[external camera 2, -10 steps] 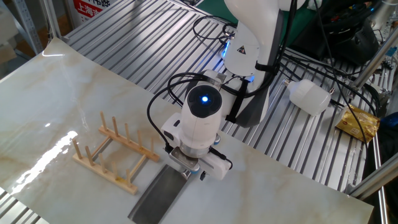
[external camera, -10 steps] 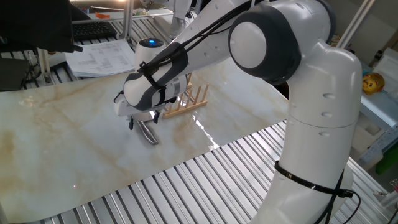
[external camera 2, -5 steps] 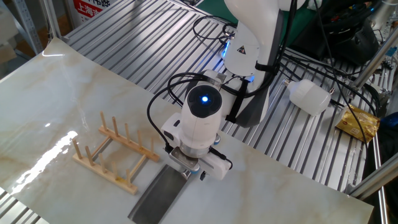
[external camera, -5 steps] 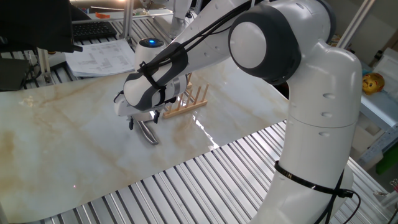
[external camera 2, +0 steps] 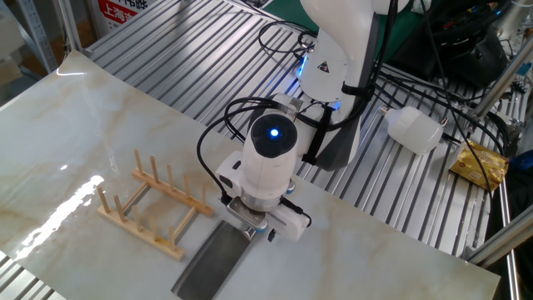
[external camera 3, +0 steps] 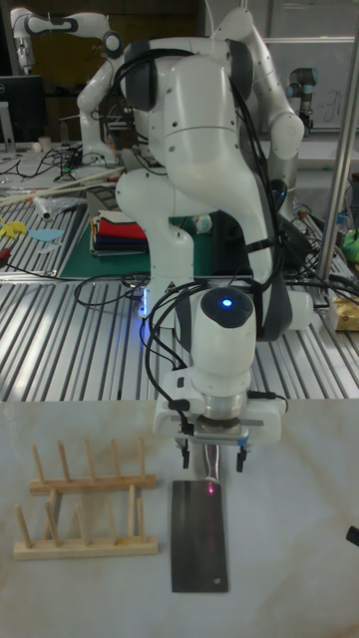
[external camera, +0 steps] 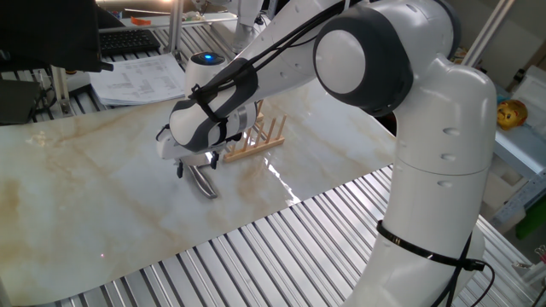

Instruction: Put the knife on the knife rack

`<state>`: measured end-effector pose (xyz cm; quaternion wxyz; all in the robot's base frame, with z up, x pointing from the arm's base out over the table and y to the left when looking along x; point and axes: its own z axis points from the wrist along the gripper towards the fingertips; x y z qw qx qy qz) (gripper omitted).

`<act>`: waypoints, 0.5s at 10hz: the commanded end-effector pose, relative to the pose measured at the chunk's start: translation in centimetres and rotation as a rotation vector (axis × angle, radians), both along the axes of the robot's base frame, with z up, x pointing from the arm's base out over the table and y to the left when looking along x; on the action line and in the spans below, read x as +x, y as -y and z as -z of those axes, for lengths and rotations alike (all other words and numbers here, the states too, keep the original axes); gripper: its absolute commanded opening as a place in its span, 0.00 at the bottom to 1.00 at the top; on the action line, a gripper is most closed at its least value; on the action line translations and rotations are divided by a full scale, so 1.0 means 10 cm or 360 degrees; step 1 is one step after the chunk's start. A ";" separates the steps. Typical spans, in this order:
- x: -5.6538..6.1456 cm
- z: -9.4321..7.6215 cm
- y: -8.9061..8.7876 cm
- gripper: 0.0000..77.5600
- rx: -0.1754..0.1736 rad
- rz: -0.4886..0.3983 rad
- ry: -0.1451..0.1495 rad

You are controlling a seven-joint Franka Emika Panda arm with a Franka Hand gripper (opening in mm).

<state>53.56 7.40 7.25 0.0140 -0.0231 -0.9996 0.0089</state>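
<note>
- While the arm is bent low over the surface [external camera 2: 100,108], the knife [external camera 3: 198,533] is seen lying flat on the marble, blade broad side down, its handle pointing back toward the robot's base.
- The gripper [external camera 3: 210,459] is parked right over the handle end; in the tall fixed view the fingers [external camera 3: 240,461] are seen spread to either side of the handle, with clear space between them and the steel, so nothing is held yet.
- From another fixed view the fingertips are also seen spread apart, not closed on the handle.
- The knife rack [external camera 2: 151,202] stands just beside the blade, upright on its two rails, no peg touched by the knife.
- An all-steel cleaver like this is judged heavy and blade-weighted, stiff, and slick on that polished rounded handle.
- A hold on the handle close to the blade is judged best, so less weight hangs out in front and the tendency to swing down is reduced.
- A firm squeeze would be wanted; a round shiny handle can be expected to roll or slide between flat pads.
- The light wooden rack is likely to be nudged or tipped if the blade is set against the pegs too hard.
</note>
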 end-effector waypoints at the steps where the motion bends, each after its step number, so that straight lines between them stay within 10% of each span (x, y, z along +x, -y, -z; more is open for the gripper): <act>1: 0.14 -0.27 0.00 1.00 -0.0037 -0.0184 -0.0036; 5: 0.14 -0.27 0.00 1.00 -0.0038 -0.0179 -0.0033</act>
